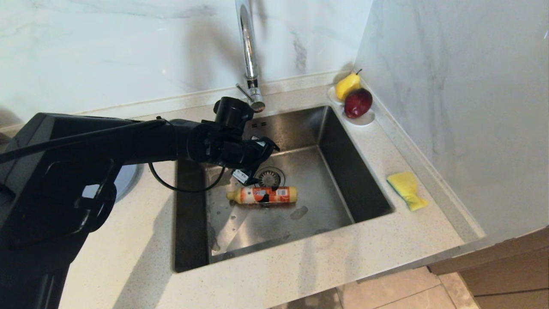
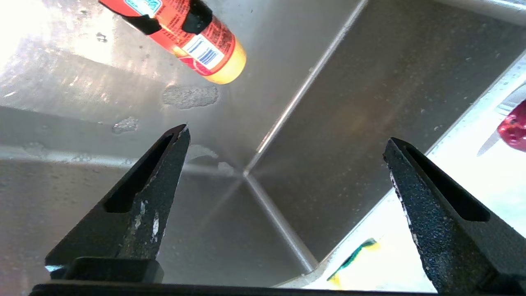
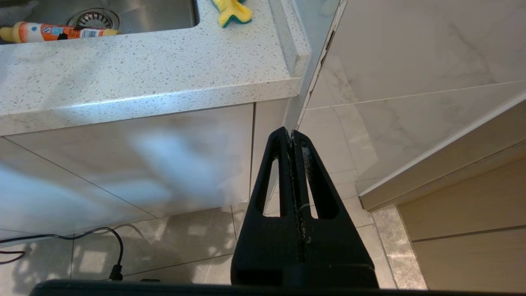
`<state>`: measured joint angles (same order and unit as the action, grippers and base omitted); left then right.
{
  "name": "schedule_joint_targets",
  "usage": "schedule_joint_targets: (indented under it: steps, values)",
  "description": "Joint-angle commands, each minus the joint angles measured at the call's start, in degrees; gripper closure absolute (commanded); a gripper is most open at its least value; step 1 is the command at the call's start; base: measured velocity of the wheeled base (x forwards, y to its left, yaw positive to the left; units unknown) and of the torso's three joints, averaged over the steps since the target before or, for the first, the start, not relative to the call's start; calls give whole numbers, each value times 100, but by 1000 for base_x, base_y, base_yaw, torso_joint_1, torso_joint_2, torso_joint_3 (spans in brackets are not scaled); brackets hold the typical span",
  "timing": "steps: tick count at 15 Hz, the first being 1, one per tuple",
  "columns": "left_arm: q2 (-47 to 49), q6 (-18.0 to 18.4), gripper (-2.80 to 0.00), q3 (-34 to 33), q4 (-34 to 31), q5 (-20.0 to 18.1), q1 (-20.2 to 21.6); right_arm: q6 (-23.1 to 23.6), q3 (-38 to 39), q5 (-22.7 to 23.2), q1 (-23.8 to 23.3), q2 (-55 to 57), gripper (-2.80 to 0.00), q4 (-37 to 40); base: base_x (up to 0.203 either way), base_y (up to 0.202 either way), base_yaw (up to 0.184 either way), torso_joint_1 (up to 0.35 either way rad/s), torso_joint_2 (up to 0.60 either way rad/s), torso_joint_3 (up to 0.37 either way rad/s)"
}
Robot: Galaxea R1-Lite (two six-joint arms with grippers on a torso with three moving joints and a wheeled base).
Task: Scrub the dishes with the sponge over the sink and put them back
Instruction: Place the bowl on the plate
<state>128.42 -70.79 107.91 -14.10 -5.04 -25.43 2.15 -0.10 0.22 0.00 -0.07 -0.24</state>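
No dish is in hand: my left gripper (image 2: 287, 135) hangs wide open and empty over the sink (image 1: 364, 189); the sponge (image 1: 406, 189) lies untouched on the counter.

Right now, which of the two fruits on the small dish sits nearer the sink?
The red apple. It lies at the dish's sink-side end, while the yellow pear stands behind it in the wall corner.

walls: white marble (image 1: 450, 107) | counter: speckled stone (image 1: 300, 274) | floor: beige tile (image 3: 197, 242)
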Motion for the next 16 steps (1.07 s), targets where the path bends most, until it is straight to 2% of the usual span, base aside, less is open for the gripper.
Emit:
schedule_joint_targets:
  steps: [1, 8, 13, 16]
  values:
    - [-31, 52, -280, -25, -31, 33, 12, 5, 1, 4, 0, 7, 0, -2, 0, 0, 0, 0, 0, 0]
    - [81, 1546, -280, -25, -415, 773, 12, 5, 1, 4, 0, 7, 0, -2, 0, 0, 0, 0, 0, 0]
    - [236, 2139, -280, -25, -672, 1356, 12, 5, 1, 4, 0, 7, 0, -2, 0, 0, 0, 0, 0, 0]
    - [228, 2330, -280, -7, -864, 1401, 12, 5, 1, 4, 0, 7, 0, -2, 0, 0, 0, 0, 0, 0]
